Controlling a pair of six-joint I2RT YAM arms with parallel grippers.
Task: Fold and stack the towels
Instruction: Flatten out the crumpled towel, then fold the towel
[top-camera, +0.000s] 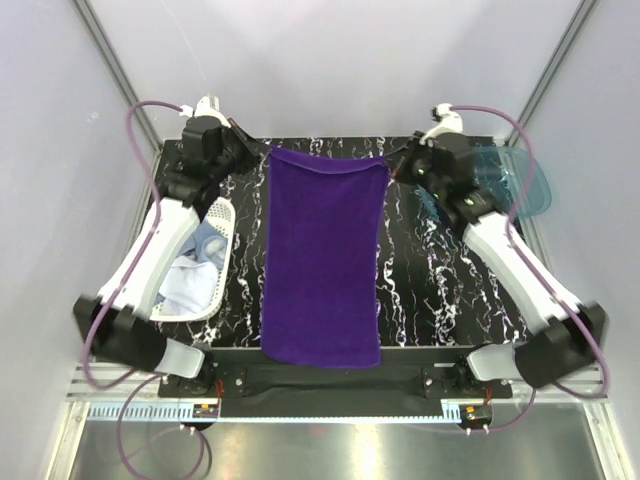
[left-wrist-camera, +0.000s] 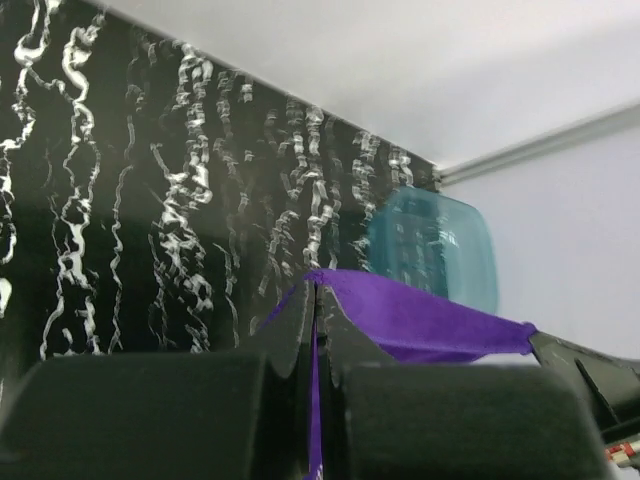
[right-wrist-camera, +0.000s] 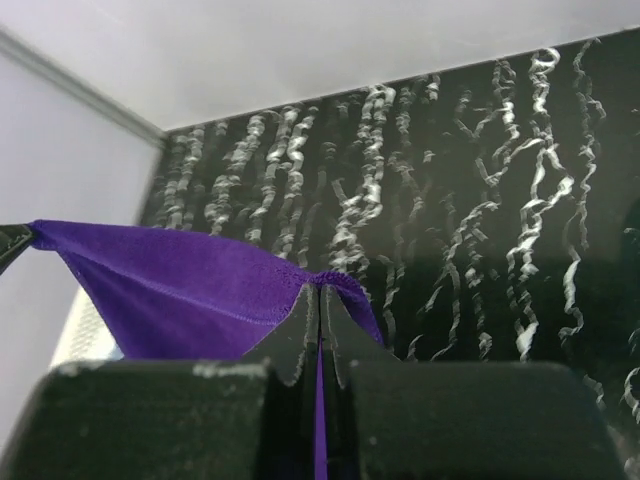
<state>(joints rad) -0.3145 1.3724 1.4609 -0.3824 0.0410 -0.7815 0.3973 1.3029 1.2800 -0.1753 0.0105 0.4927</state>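
Purple towel (top-camera: 322, 260) hangs long and smooth over the middle of the bench (top-camera: 440, 290). Left claw (top-camera: 262, 152) and right claw (top-camera: 393, 160) each pinch a far corner, edge taut between them.

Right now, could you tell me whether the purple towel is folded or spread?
Spread: the towel hangs as one unfolded sheet over the table, its far corners pinched by the left gripper and right gripper.
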